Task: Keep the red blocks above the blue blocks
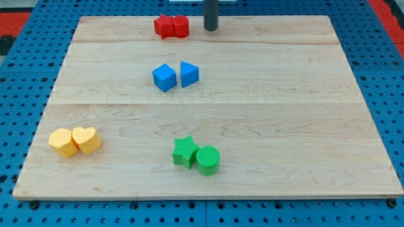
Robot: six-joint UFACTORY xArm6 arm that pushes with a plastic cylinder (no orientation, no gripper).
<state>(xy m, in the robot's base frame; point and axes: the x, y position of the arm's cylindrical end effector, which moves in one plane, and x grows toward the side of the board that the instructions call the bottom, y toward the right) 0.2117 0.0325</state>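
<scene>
Two red blocks sit touching near the view's top edge of the wooden board: a red star-like block [163, 26] on the left and a red rounded block [180, 26] on the right. Below them, near the board's middle, lie a blue cube [164, 77] and a blue triangular block [189, 74], side by side. My tip [211, 28] stands at the view's top, just right of the red rounded block with a small gap, well above the blue blocks.
A yellow hexagon [62, 142] and a yellow heart [86, 139] touch at the lower left. A green star [185, 151] and a green cylinder [207, 160] touch at the lower middle. The board [303, 126] rests on a blue pegboard.
</scene>
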